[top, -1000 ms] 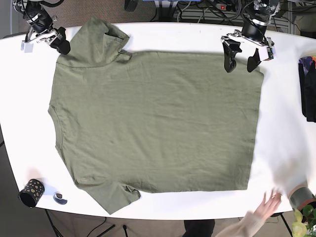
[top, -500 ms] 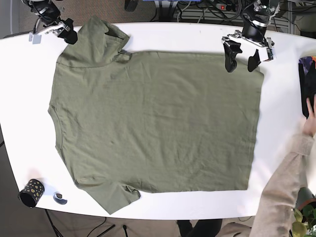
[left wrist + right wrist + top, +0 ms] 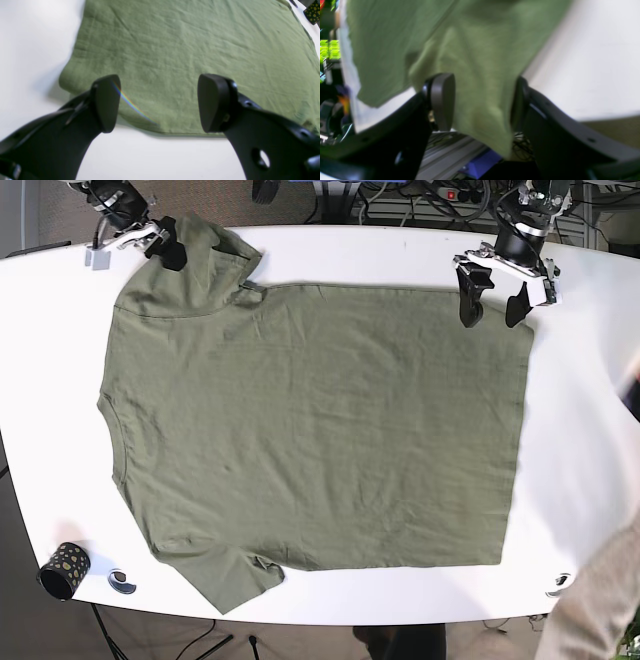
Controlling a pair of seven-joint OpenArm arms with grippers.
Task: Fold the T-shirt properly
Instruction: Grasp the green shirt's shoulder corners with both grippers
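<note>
T-shirt flat on white table. Left end effector spread above hem corner, empty. Right end effector spread around folded sleeve. Risk: uneven pinch drags fabric, bunches fold.

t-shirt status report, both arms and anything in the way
Left gripper open, poised at the hem corner. Right gripper open, jaws astride the sleeve, not clamped. T-shirt flat, unfolded. Person's sleeve at the table corner.
</note>
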